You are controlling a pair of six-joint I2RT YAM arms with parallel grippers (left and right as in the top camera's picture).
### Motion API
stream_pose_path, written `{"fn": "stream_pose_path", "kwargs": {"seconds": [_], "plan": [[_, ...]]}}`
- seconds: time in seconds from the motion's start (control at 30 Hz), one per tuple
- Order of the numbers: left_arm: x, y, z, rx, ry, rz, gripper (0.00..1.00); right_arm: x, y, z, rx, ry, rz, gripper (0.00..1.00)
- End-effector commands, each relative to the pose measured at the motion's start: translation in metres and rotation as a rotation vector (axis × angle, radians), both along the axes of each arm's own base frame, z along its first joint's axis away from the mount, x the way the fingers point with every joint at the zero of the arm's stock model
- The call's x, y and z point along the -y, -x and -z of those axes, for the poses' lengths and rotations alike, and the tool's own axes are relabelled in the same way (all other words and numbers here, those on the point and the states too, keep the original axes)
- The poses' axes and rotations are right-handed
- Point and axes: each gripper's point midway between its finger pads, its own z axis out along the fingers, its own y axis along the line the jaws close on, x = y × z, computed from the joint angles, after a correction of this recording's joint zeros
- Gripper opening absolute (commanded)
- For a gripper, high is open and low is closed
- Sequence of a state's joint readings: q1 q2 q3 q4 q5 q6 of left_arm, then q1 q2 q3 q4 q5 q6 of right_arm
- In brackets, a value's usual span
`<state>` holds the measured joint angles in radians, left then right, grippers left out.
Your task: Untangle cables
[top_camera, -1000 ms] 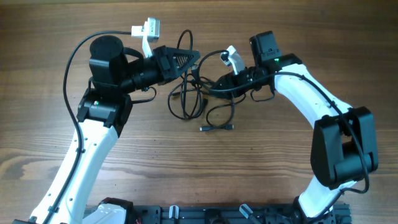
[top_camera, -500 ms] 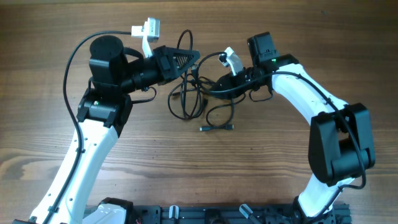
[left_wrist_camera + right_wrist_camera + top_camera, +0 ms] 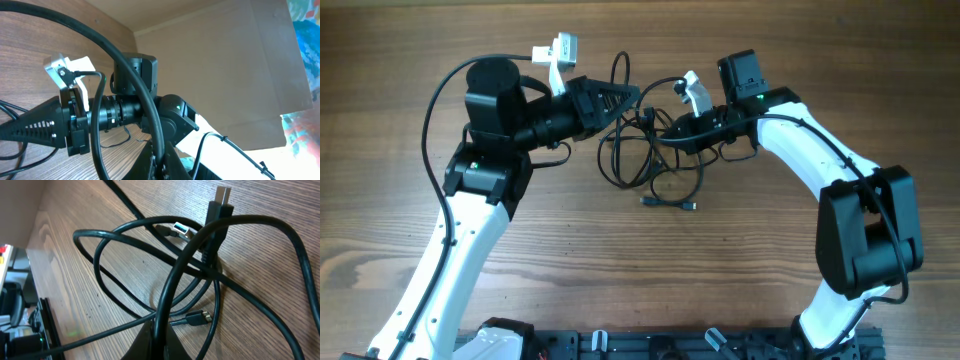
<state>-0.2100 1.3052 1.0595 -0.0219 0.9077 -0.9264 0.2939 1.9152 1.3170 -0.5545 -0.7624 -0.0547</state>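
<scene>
The cables are thin black cords lying in tangled loops on the wooden table between my two arms. My left gripper is at the upper left of the tangle, shut on one cord that arcs away from its fingers. At the tangle's upper right edge, my right gripper is shut on another cord, which rises from between its fingers. A large USB plug stands up over the loops. A small plug lies flat near the right fingers.
One loose cord end with a plug lies on the table just below the tangle. The right arm's white links curve in from the right and the left arm's from the lower left. A black rail runs along the front edge.
My right gripper has closed on a cord at the tangle's right edge. The loops have shifted slightly and the top loop now stands nearer the left gripper. The left gripper stays shut.
</scene>
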Motion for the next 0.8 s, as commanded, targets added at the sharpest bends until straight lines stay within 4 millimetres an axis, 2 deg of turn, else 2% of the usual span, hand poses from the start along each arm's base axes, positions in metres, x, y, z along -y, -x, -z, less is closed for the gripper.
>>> {"fn": "stream_pose_path", "kwargs": {"seconds": [0.0,0.13,0.3,0.5,0.67,0.77], "plan": [[-0.002,0.002,-0.008,0.057,-0.011,0.011,0.04,-0.002,-0.001,0.006,-0.048,0.004,0.041,0.04],[-0.007,-0.004,0.008,0.006,-0.051,-0.046,0.04,0.005,-0.006,-0.012,-0.021,-0.012,0.073,0.04],[-0.017,-0.011,0.028,-0.030,-0.132,-0.120,0.04,0.023,-0.011,-0.052,0.036,-0.040,0.134,0.04],[-0.026,-0.016,0.041,-0.056,-0.184,-0.177,0.04,0.059,-0.011,-0.101,0.104,-0.037,0.257,0.04],[-0.030,-0.018,0.047,-0.078,-0.206,-0.207,0.04,0.083,-0.006,-0.124,0.140,-0.009,0.333,0.04],[-0.031,-0.019,0.048,-0.079,-0.210,-0.215,0.04,0.091,-0.002,-0.130,0.143,0.014,0.372,0.04]]}}
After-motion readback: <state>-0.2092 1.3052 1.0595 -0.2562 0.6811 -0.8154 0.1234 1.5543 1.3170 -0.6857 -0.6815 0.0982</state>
